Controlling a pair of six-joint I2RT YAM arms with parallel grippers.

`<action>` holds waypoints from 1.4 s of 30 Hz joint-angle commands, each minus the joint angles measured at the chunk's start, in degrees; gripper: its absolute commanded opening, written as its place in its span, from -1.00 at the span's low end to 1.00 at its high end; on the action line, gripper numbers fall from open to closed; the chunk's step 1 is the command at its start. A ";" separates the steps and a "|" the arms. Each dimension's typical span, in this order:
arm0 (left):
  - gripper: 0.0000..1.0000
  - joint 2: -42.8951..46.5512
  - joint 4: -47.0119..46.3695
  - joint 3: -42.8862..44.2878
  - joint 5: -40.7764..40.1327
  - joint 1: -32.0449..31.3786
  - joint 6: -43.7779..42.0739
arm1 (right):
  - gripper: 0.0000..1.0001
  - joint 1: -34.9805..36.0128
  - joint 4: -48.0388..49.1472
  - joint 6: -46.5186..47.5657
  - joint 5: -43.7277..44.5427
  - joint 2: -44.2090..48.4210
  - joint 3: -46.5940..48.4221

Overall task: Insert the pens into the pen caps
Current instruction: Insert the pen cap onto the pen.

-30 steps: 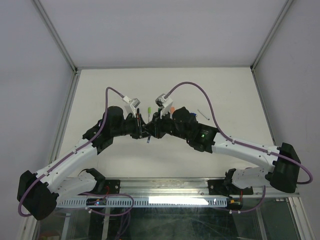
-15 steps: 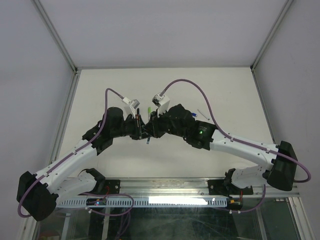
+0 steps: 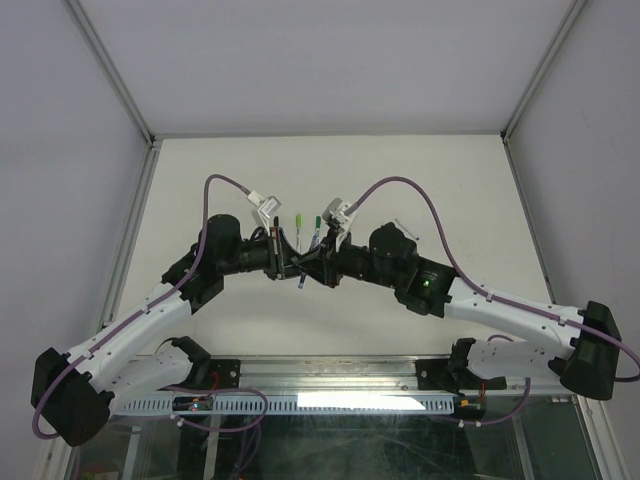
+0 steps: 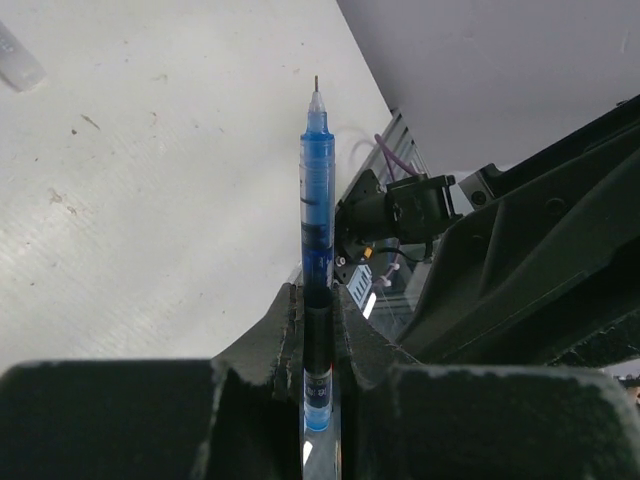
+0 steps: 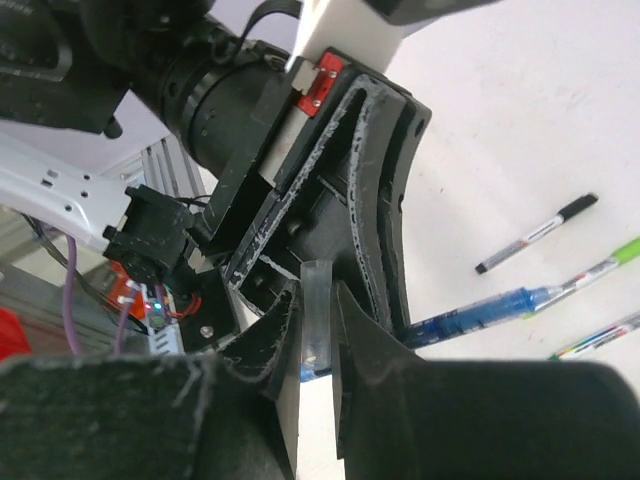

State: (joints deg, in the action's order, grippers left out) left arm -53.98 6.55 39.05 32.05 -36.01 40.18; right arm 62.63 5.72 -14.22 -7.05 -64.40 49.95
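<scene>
My left gripper (image 4: 318, 300) is shut on a blue pen (image 4: 317, 190), whose uncapped tip points away from the wrist over the table. In the right wrist view that same blue pen (image 5: 490, 308) sticks out past the left gripper's black fingers (image 5: 385, 170). My right gripper (image 5: 318, 305) is shut on a clear, short pen cap (image 5: 316, 300) standing up between its fingers. From above, the two grippers meet at mid-table, left gripper (image 3: 289, 268) facing right gripper (image 3: 313, 265), nearly touching. The cap and the pen tip stand apart.
Loose pens lie on the white table behind the grippers: a lime green one (image 3: 298, 221), a dark green one (image 3: 317, 227), and a slim black-capped one (image 5: 536, 233). A pale marker end (image 4: 16, 58) shows at the far left. Metal frame rails border the table.
The right arm has swung back and to the right, its wrist turning. The dark green pen behind it has come into view. The left arm has barely moved, and both grips are unchanged.
</scene>
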 commanded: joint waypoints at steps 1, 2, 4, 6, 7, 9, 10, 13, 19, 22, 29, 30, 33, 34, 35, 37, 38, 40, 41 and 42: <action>-1.00 1.16 -5.82 1.09 4.07 -0.35 0.53 | -1.00 0.39 5.06 10.40 -3.66 2.63 -0.23; -1.00 1.11 -5.79 1.00 4.26 -0.37 0.49 | -1.00 0.40 4.57 12.40 -4.19 2.88 0.05; -1.00 0.94 -5.77 0.93 4.49 -0.33 0.34 | -1.00 0.42 3.77 16.13 -5.80 3.43 0.47; -1.00 0.66 -5.72 0.85 4.84 -0.37 0.18 | -1.00 0.41 3.30 19.49 -7.51 4.10 0.53; -1.00 0.49 -5.74 0.78 5.07 -0.32 0.10 | -1.00 0.40 3.08 20.56 -7.88 4.41 0.53; -1.00 0.17 -5.72 0.80 5.45 -0.35 -0.09 | -1.00 0.41 2.28 22.67 -8.75 4.86 0.64; -1.00 0.06 -5.75 0.77 5.55 -0.37 -0.10 | -1.00 0.39 1.95 23.66 -9.21 4.93 0.71; -1.00 -0.23 -5.70 0.97 5.80 -0.37 -0.35 | -1.00 0.42 0.63 26.15 -10.95 5.08 0.91; -1.00 -0.52 -5.43 0.99 6.26 -0.38 -0.72 | -0.98 0.39 -1.10 28.85 -13.25 3.64 2.31; -1.00 -0.45 -5.47 0.99 6.35 -0.38 -0.80 | -0.97 0.43 -1.70 29.77 -13.01 2.57 3.38; -1.00 -0.52 -5.03 1.16 6.76 -0.32 -1.14 | -0.94 0.39 -1.66 30.87 -12.92 1.18 4.34; -1.00 -0.52 -4.94 1.18 6.79 -0.37 -1.24 | -0.93 0.41 -1.52 30.91 -12.83 1.20 4.36; -1.00 -0.59 -4.75 1.04 6.79 -0.38 -1.45 | -0.93 0.41 -1.12 31.16 -12.60 1.52 4.42; -1.00 -0.60 -4.74 1.00 6.79 -0.33 -1.47 | -0.93 0.41 -0.99 31.18 -12.63 1.60 4.52; -1.00 -0.68 -4.74 1.03 6.83 -0.36 -1.51 | -0.92 0.40 -1.02 31.14 -12.64 1.64 4.61; -1.00 -0.69 -4.76 0.92 6.88 -0.35 -1.52 | -0.92 0.40 -1.38 31.40 -12.72 1.58 4.85; -1.00 -0.69 -4.75 0.86 6.88 -0.33 -1.54 | -0.92 0.43 -1.53 31.50 -12.73 1.57 5.01; -1.00 -0.71 -4.79 0.93 6.87 -0.38 -1.63 | -0.92 0.39 -2.05 31.79 -12.73 1.36 5.15; -1.00 -0.70 -4.77 0.94 6.88 -0.38 -1.60 | -0.92 0.42 -2.22 31.80 -12.75 1.28 5.21; -1.00 -0.77 -4.73 0.94 6.96 -0.31 -1.60 | -0.92 0.42 -2.40 31.80 -12.73 1.15 5.15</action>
State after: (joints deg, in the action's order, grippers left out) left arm -54.76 4.23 39.05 37.30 -36.03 39.68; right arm 62.83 2.20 16.51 -19.18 -63.42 52.03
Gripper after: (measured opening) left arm 0.085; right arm 0.149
